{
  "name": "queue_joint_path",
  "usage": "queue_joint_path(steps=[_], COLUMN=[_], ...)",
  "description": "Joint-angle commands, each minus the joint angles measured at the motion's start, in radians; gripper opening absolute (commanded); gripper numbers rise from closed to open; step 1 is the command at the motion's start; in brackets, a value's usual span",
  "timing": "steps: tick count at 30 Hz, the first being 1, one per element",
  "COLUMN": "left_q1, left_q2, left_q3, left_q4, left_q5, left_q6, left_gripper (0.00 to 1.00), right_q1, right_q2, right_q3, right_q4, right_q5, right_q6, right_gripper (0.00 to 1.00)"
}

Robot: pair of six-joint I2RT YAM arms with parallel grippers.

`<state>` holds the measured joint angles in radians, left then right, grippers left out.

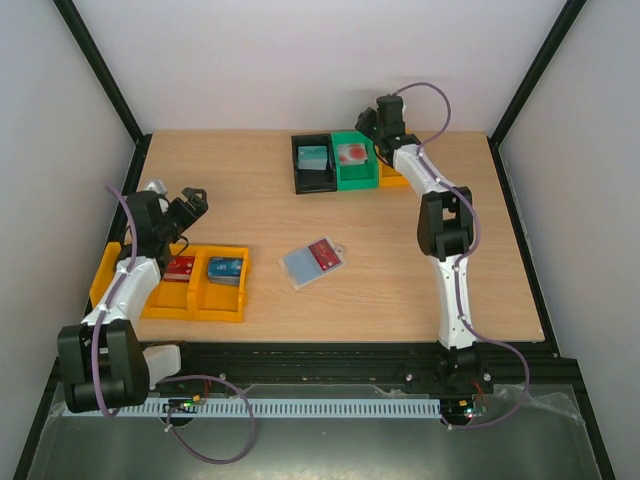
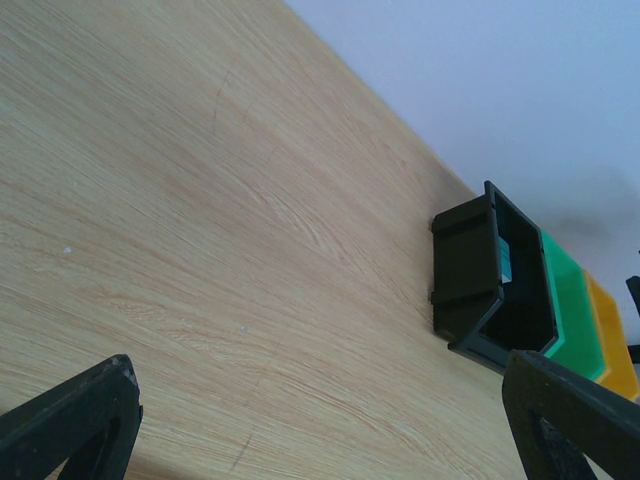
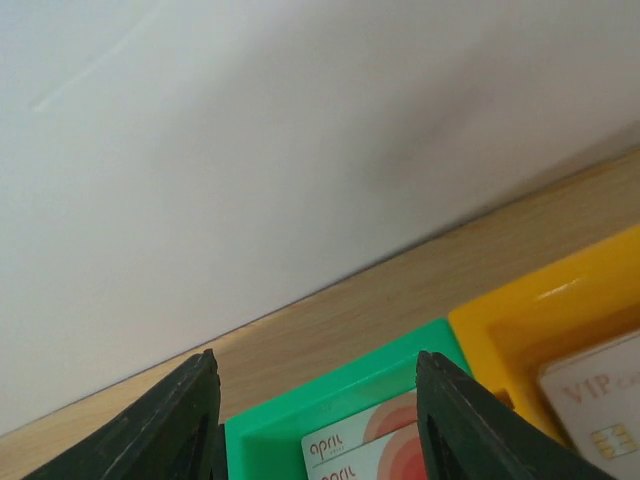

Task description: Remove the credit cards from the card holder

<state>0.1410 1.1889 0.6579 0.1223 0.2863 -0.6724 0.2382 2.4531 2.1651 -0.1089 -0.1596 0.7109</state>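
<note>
The right wrist view's bottom edge cut off the cards (image 3: 365, 445) in the green bin (image 3: 335, 395) and yellow bin (image 3: 540, 310). From above, lettering on the red card (image 1: 322, 253) in the card holder (image 1: 298, 266) was too small to read.

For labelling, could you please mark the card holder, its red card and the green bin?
Card holder (image 1: 298, 268): top view, blue-grey inside.
Red card (image 1: 322, 253): top view, middle.
Green bin (image 1: 357, 182): top view, front wall.

Recorded pale wood grain across the tabletop (image 1: 400, 290). Noted blue-grey lining on the card holder (image 1: 298, 266), and red with a white marking on the red card (image 1: 322, 254) there. Far row: black bin (image 1: 315, 184), green bin (image 1: 357, 183), yellow bin (image 3: 530, 320). Found white with coral discs on the april card (image 3: 365, 445); pale grey, grey lettering and gold chip on the VIP card (image 3: 600, 400). Near trays (image 1: 215, 300) yellow.
</note>
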Motion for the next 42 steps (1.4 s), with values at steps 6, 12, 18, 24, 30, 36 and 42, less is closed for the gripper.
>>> queue_joint_path(steps=[6,12,18,24,30,36,42], left_q1=[0.005,0.002,-0.003,-0.005,-0.005,-0.004,-0.003], left_q2=[-0.059,-0.081,-0.081,-0.077,-0.062,-0.050,-0.046], left_q3=[0.013,-0.018,-0.026,-0.017,-0.012,-0.004,-0.001], left_q4=[0.030,0.042,0.051,0.040,0.045,0.048,0.048], left_q5=[0.020,0.032,0.042,0.040,0.034,0.029,0.021], left_q6=[0.003,-0.019,-0.027,-0.024,-0.020,-0.010,-0.005], left_gripper=[0.99,0.99,1.00,0.99,0.99,1.00,0.99], right_q1=[0.025,0.077,0.084,0.083,0.082,0.082,0.082], right_q2=[-0.139,-0.172,-0.147,-0.038,0.029,0.081,0.147], right_q3=[0.052,-0.021,-0.081,0.020,0.062,0.099,0.152], right_q4=[-0.144,-0.368,-0.462,-0.563,-0.565,-0.510,-0.418], right_q5=[0.113,0.198,0.149,0.130,0.095,0.083,0.083], right_q6=[-0.158,-0.258,-0.256,-0.270,-0.272,-0.257,-0.258], right_gripper=[0.50,0.29,0.07,0.02,0.02,0.02,0.02])
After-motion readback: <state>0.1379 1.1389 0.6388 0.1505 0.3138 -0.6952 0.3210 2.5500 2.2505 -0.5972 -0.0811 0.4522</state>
